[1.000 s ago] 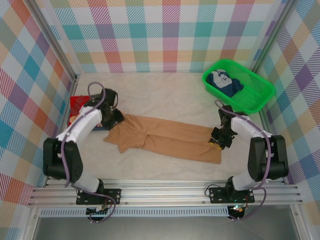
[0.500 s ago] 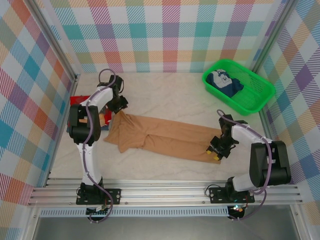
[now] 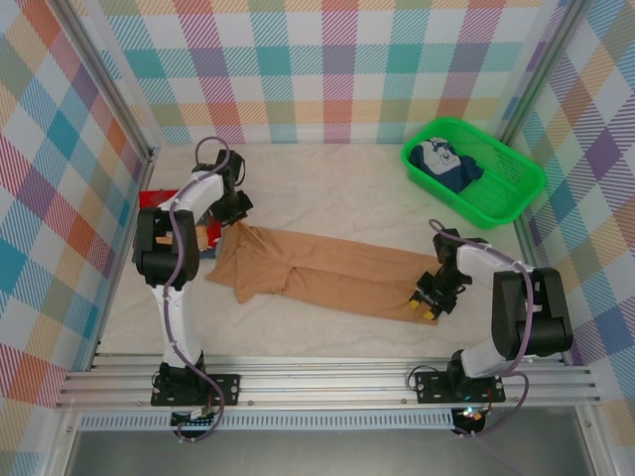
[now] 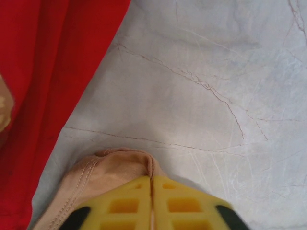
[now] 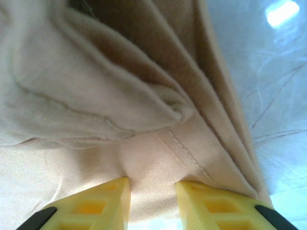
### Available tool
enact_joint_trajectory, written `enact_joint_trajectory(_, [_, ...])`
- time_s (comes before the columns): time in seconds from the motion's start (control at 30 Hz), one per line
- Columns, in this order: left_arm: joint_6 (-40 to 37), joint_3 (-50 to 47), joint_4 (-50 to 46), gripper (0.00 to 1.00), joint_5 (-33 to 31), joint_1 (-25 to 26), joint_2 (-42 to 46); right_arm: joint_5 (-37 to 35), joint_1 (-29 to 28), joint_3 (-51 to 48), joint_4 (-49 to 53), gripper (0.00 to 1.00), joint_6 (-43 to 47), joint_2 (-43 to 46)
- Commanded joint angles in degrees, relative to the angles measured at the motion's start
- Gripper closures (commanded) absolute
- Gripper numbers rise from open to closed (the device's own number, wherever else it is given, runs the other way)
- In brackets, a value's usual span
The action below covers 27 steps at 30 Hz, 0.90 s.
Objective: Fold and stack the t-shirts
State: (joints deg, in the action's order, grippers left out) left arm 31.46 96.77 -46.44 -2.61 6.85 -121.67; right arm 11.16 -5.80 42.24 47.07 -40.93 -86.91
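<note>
While the left gripper (image 4: 152, 178) is holding its yellow fingers (image 4: 122, 203) pressed flat together, a bunched hem of the tan t-shirt (image 4: 112, 167) is sitting right at their tips. It appears to be pinched there, though the contact itself is hidden. Just beside it, the red t-shirt (image 4: 43, 86) is lying on the pale marbled table (image 4: 206, 86). The right gripper (image 5: 152, 184) is not gripping yet, with its jaws partly apart, and the tan shirt's stitched edge is lying flat between them. From above, that shirt is lying stretched long across the middle of the table, with the left gripper at its far left corner and the right gripper at its near right corner. A green basket (image 3: 506, 193) is sitting well apart at the far right, holding dark blue cloth (image 3: 454, 169).
</note>
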Motion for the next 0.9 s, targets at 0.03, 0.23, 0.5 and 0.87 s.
enact_joint_trajectory(0.03, [-0.5, 0.8, -0.7, 1.0, -3.0, -1.0, 0.9, -6.7, 0.2, 0.3, 1.1, 0.71, 2.7, -4.2])
enact_joint_trajectory(0.23, [-0.2, 2.8, -1.5, 1.0, -1.3, -2.9, 0.2, -9.3, 0.2, 3.3, 4.1, 0.75, 4.1, -7.6])
enact_joint_trajectory(0.5, [1.1, 5.2, -0.7, 1.0, 1.5, -4.6, -1.3, -9.9, 0.2, 5.4, 5.5, 0.78, 5.7, -9.8])
enact_joint_trajectory(0.87, [0.3, 13.8, -3.0, 1.0, 3.4, -4.5, -6.8, -10.2, 0.2, 6.3, 5.7, 0.78, 7.0, -10.6])
